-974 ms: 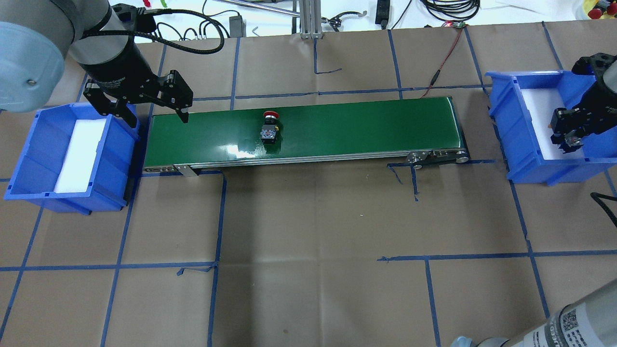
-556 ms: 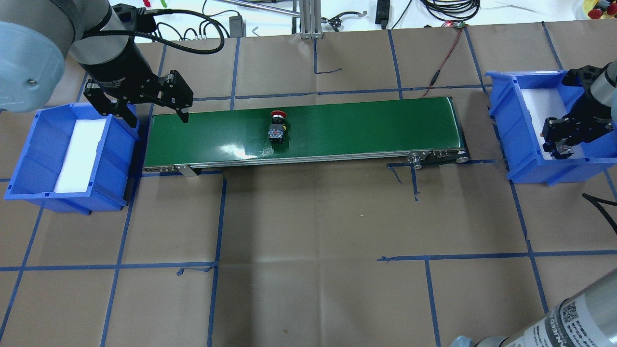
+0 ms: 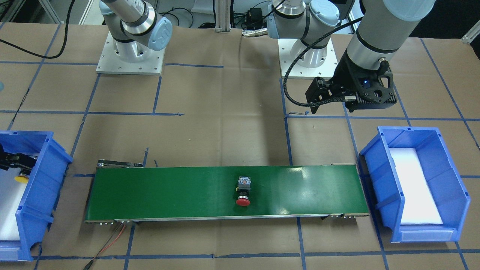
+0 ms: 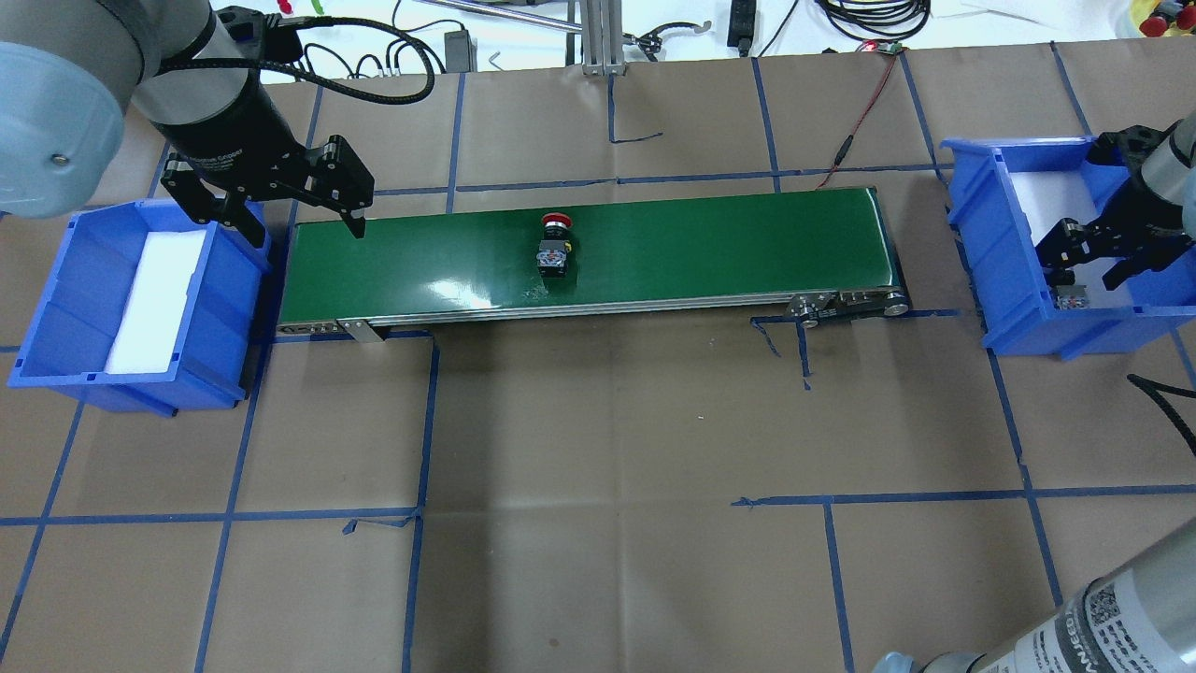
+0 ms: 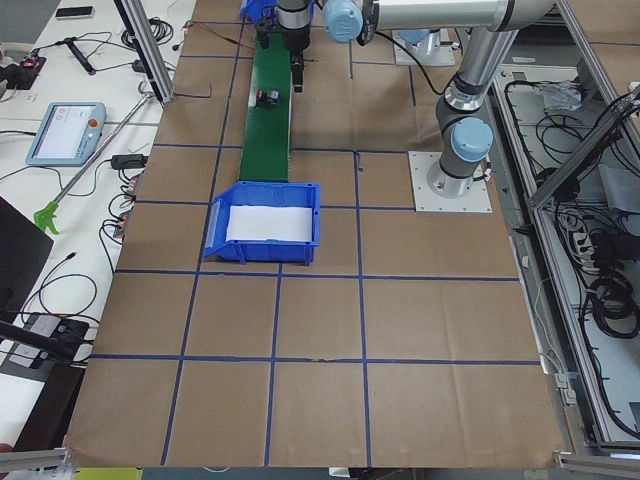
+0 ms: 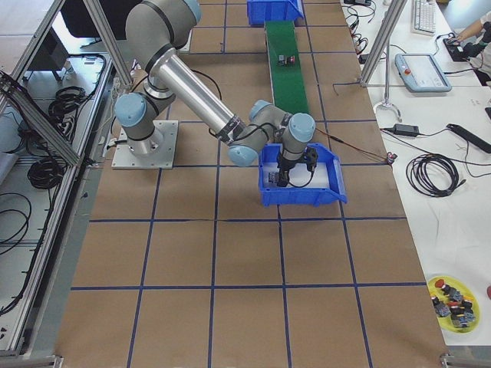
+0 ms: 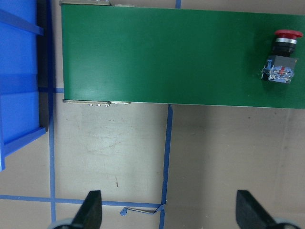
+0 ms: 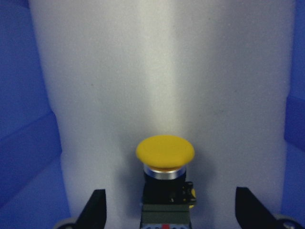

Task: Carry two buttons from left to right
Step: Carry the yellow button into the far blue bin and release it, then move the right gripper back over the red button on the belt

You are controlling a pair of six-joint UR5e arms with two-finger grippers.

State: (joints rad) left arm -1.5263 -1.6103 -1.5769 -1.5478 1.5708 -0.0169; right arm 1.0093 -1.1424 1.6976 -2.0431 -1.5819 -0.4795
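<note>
The red button (image 4: pixel 553 245) lies on its side on the green conveyor belt (image 4: pixel 710 238), near the middle; it also shows in the front view as the red button (image 3: pixel 243 192) and in the left wrist view as the red button (image 7: pixel 282 56). My left gripper (image 4: pixel 301 222) hangs open over the paper beside the belt's left end, with nothing between its fingers (image 7: pixel 90 212). The yellow button (image 8: pixel 165 155) rests on white foam inside the right blue bin (image 4: pixel 1018 322). My right gripper (image 4: pixel 1093 266) is down in that bin, open, its fingers (image 8: pixel 95 210) wide on either side of the button.
The left blue bin (image 4: pixel 56 308) with a white foam liner stands beside the belt's left end. A red wire (image 4: pixel 864 112) runs from the belt's far right corner. Brown paper with blue tape lines covers the table (image 4: pixel 607 486).
The red button rode the belt to the right. My right gripper sank into the right bin and opened, letting go of the yellow button. The left arm stayed still.
</note>
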